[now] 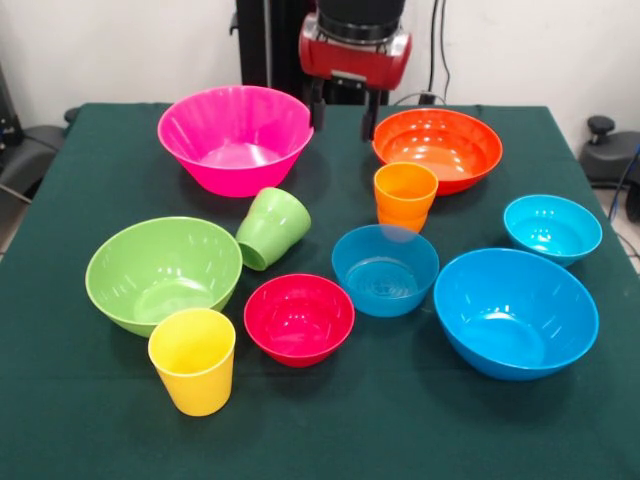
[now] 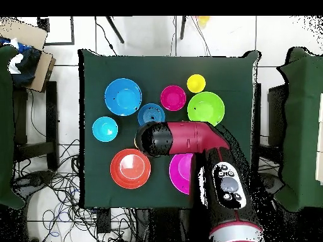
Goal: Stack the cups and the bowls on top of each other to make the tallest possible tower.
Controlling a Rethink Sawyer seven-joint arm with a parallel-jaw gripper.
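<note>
Cups and bowls of glossy plastic sit spread singly over the dark green tablecloth (image 1: 60, 420), none stacked and every one empty. Nearest the front-view camera stands the yellow tapered cup (image 1: 193, 360), upright, just in front of the large light green bowl (image 1: 163, 273). Beside them is the small red bowl (image 1: 299, 318), and further right the large blue bowl (image 1: 515, 312). Behind the red one rests a smaller blue bowl (image 1: 385, 269), and off to the right a small cyan bowl (image 1: 552, 228) sits apart near the table's edge. The green tapered cup (image 1: 271, 228) lies tipped on its side, mouth away from the light green bowl. The orange tapered cup (image 1: 405, 196) stands upright just in front of the large orange bowl (image 1: 437, 149). At the far side sits the large pink bowl (image 1: 235, 138). Between these two far bowls hangs the gripper (image 1: 348, 113) under the red and black arm (image 2: 189, 138), its two dark fingers spread apart and holding nothing.
</note>
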